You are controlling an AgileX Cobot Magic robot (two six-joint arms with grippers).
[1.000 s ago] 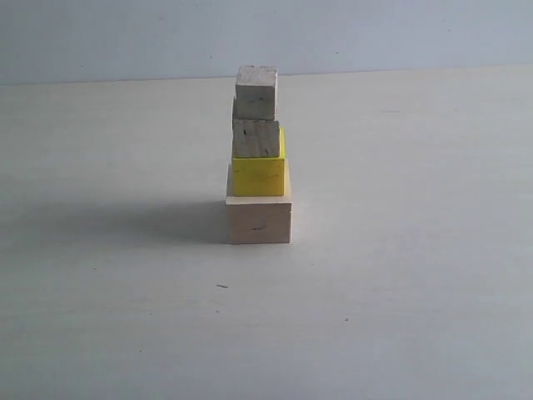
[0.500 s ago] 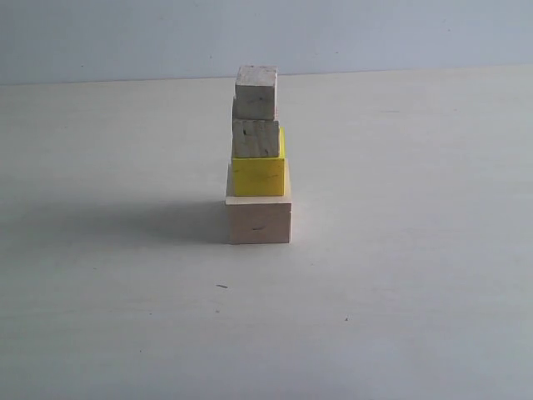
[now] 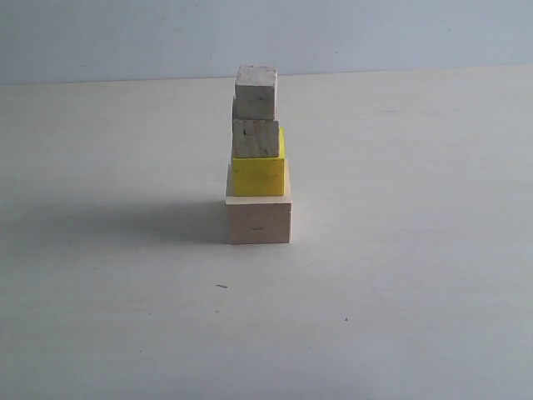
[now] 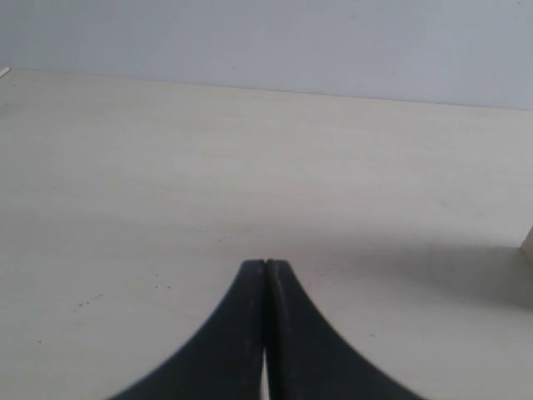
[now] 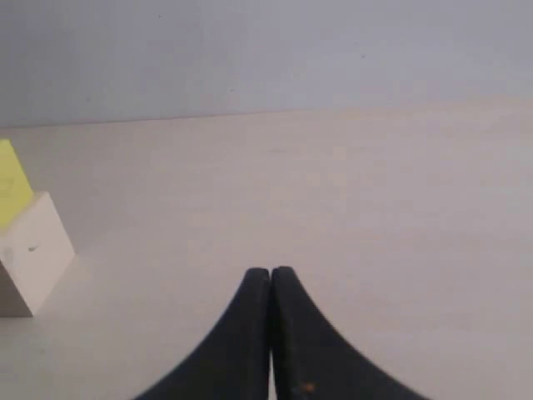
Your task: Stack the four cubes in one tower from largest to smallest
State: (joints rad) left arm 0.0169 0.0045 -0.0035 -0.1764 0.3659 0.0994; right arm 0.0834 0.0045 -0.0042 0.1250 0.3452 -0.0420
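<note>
In the exterior view a tower stands mid-table: a large pale wood cube [image 3: 259,220] at the bottom, a yellow cube [image 3: 258,176] on it, then a small speckled cube [image 3: 256,138], and another small speckled cube [image 3: 256,92] on top, set slightly askew. Neither arm shows in that view. My left gripper [image 4: 266,263] is shut with nothing in it, over bare table; a cube's corner [image 4: 528,243] shows at the frame edge. My right gripper [image 5: 271,271] is also shut and holds nothing, well away from the large cube [image 5: 32,254] and yellow cube [image 5: 12,193].
The pale table [image 3: 416,275] ends at a light blue-grey wall [image 3: 375,33] behind the tower. The tower's shadow [image 3: 125,223] falls on the table to its left in the exterior view.
</note>
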